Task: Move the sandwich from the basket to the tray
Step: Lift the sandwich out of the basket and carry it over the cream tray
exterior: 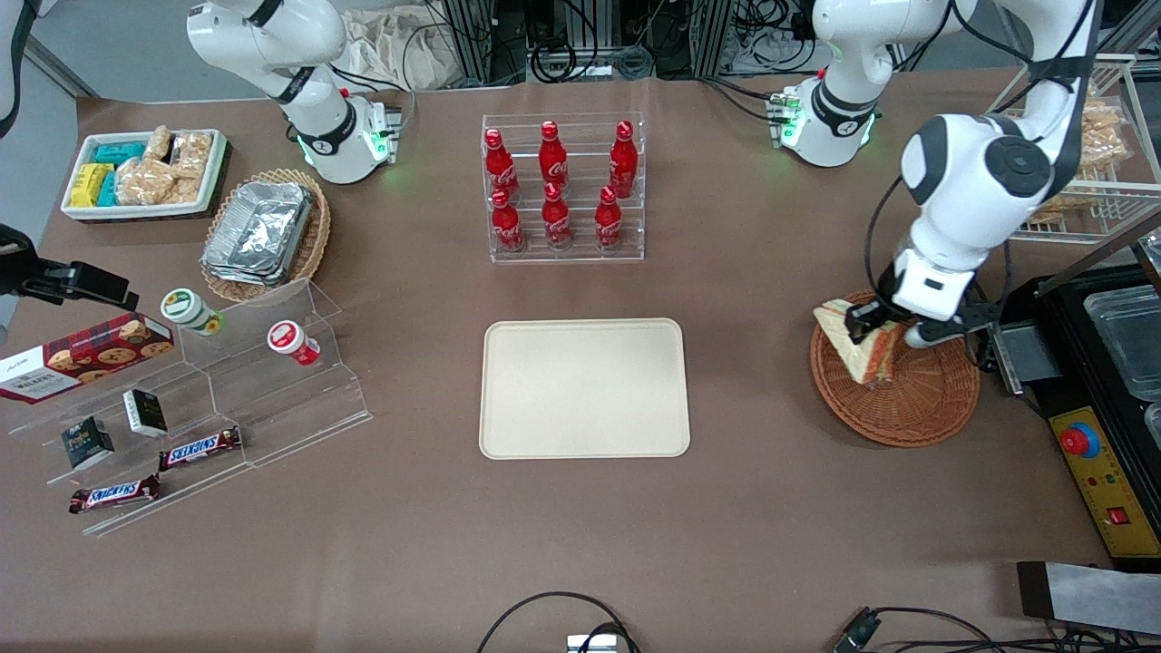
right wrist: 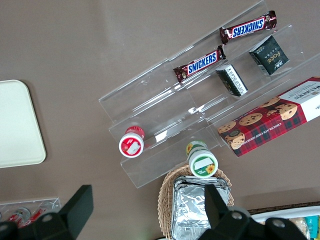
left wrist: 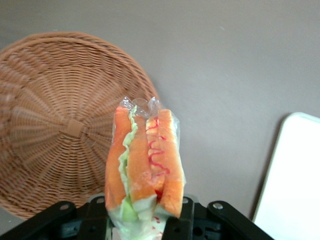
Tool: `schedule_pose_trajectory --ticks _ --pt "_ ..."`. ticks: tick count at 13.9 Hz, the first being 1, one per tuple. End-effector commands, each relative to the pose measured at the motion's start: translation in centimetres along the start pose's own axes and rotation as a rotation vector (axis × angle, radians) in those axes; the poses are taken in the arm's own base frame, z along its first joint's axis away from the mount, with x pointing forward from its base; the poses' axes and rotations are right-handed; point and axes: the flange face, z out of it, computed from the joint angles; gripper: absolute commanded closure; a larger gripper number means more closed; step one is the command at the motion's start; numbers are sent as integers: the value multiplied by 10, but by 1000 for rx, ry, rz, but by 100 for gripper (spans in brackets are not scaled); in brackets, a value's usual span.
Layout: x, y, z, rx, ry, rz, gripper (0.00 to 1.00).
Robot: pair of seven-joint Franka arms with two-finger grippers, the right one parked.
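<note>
My gripper [left wrist: 145, 220] has its jaws clamped on the sandwich [left wrist: 145, 165], which is wrapped in clear film and lifted off the weave. Directly beneath them sits the basket [exterior: 907, 399], now with nothing in it (as far as I can see). Farther out, toward the parked arm's end, the tray [exterior: 583, 388] lies bare — so I judge the pick done, with the carry and the set-down left.
</note>
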Motion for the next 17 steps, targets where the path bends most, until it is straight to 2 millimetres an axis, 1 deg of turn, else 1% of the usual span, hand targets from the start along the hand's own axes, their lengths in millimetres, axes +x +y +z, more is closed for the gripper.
schedule_pose_trajectory --ticks 1,2,4,6,7,9,11,14,15,17 --pt "-26 37 -6 13 3 110 61" --pt "-32 53 -10 6 10 143 61" --pt "-47 85 -12 -7 13 210 61" --pt "-57 108 -13 -20 11 251 61" --pt "-64 120 -15 -26 14 274 59" --pt "-79 139 -18 -35 16 317 59" --pt "-81 156 -19 -54 14 343 59" --pt "-74 189 -5 -102 -24 381 59" --pt "-77 199 -2 -112 -34 396 59" --pt "-75 211 6 -98 -27 410 59"
